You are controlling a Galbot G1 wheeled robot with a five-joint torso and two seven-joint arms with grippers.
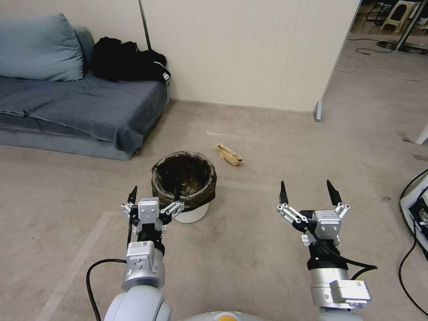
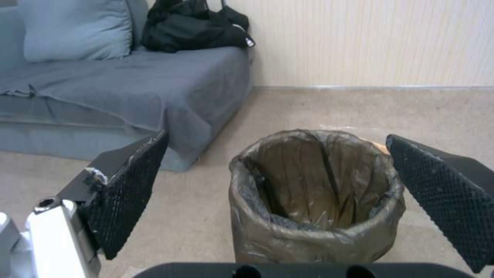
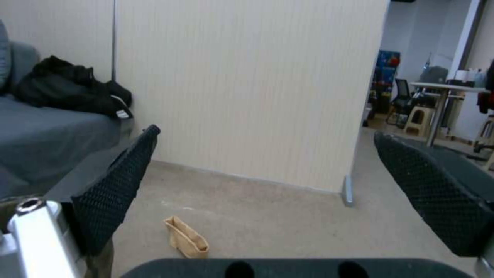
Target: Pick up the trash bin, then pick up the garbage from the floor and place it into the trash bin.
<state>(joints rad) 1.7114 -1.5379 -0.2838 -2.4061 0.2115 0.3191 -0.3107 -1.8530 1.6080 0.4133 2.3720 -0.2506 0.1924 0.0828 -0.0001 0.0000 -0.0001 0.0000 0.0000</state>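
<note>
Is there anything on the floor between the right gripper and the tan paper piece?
No. In the head view, bare carpet runs from the open right gripper to the tan paper piece; the trash bin stands off to the left.

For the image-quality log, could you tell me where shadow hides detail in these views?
Head view: the trash bin interior is dark, its bottom unreadable. Left wrist view: the liner's folds show, lit brownish. Right wrist view: the garbage is evenly lit; the room beyond looks dimmer.

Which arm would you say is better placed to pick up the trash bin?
Left, I'd say: the left gripper is open right at the trash bin, while the right gripper hangs open off to the side.
</note>
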